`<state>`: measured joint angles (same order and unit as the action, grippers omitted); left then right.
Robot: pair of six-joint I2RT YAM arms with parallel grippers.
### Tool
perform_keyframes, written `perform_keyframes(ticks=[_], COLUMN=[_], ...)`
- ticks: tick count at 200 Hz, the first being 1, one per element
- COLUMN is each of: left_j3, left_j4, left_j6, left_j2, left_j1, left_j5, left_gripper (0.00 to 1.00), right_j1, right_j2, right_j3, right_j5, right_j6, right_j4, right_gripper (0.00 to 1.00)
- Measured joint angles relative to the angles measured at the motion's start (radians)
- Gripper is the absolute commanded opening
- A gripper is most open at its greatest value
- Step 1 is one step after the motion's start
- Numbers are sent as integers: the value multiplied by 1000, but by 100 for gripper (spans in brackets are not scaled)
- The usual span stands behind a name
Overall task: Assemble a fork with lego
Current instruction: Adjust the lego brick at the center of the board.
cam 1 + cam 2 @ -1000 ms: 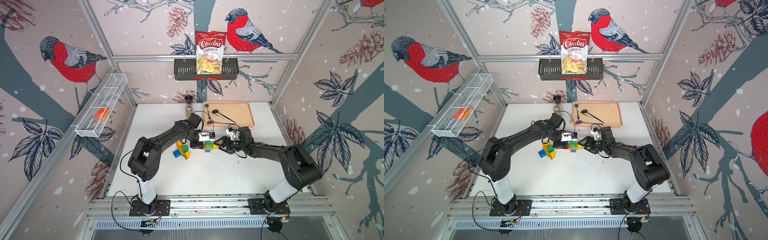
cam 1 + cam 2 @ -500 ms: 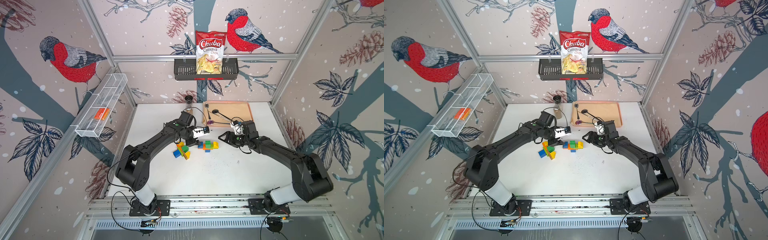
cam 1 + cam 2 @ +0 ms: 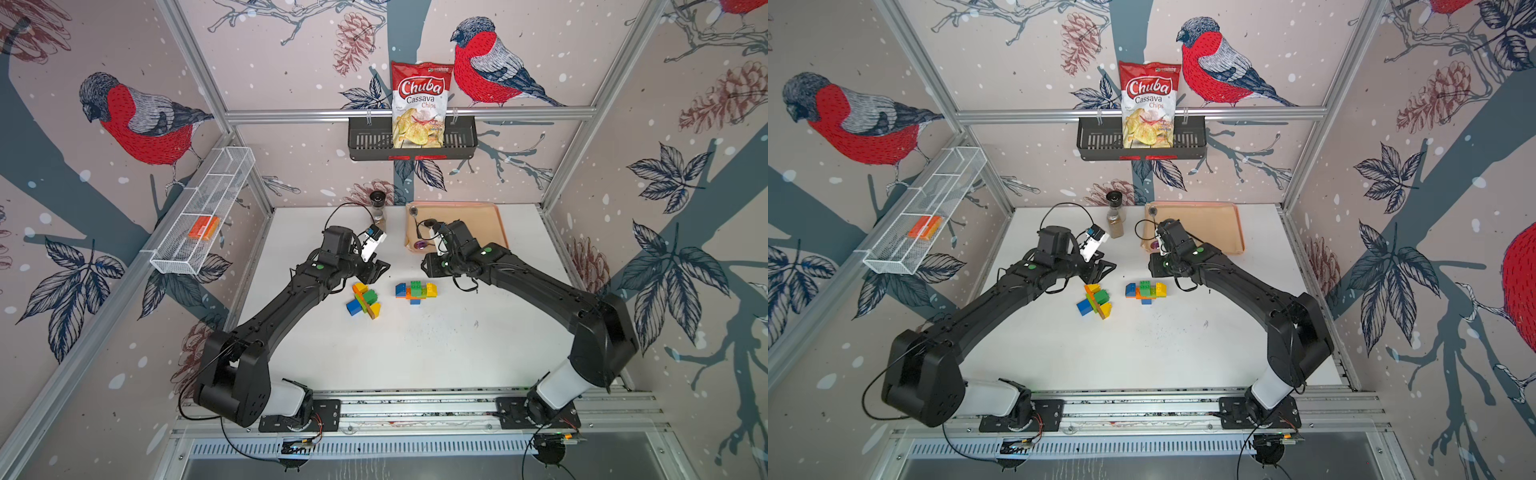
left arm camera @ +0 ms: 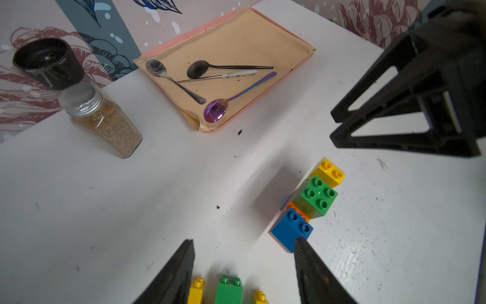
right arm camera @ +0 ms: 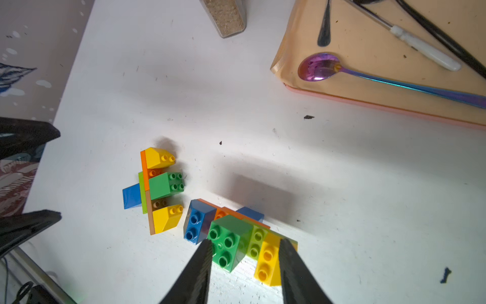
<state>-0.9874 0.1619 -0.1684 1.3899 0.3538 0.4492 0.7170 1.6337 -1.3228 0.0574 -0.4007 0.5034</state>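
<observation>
The left gripper [image 4: 243, 239] and the right gripper [image 5: 245, 240] stand with fingers apart, clamping nothing, near the lego [image 3: 1144, 290] but not touching it. It lies on the white table [image 3: 415, 353] in two clusters near each other: a row of blue, green and yellow bricks on an orange bar [image 3: 415, 290], and a yellow, green and blue cluster on brown and lime bars [image 3: 363, 300]. Both already resemble tines on a crossbar, so the step is judged a pause between grasps; the next move calls for a square grip across one cluster without tipping it. The peach tray [image 3: 478, 224] holds three spoons [image 4: 215, 113]; the white wire basket [image 3: 174, 257] holds a smooth orange block [image 3: 203, 227]; the black wall rack [image 3: 370, 141] holds a chips bag [image 3: 419, 108]
</observation>
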Motion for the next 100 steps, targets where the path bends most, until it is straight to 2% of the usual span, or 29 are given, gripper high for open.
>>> perform_keyframes(ticks=[28, 51, 100], left_j3=[80, 115, 130], left_j4=[-97, -159, -230], left_j6=[164, 249, 294], left_j2=[0, 0, 20], left_j1=[-34, -58, -71], left_j5=[81, 137, 203], left_gripper=[58, 57, 55], right_j1=[50, 75, 92], right_j2=[44, 89, 150], right_j3=[-36, -84, -126], right_j5=[-44, -78, -107], right_j6=[-30, -56, -100], right_j4=[58, 101, 144], right_gripper=[44, 43, 39])
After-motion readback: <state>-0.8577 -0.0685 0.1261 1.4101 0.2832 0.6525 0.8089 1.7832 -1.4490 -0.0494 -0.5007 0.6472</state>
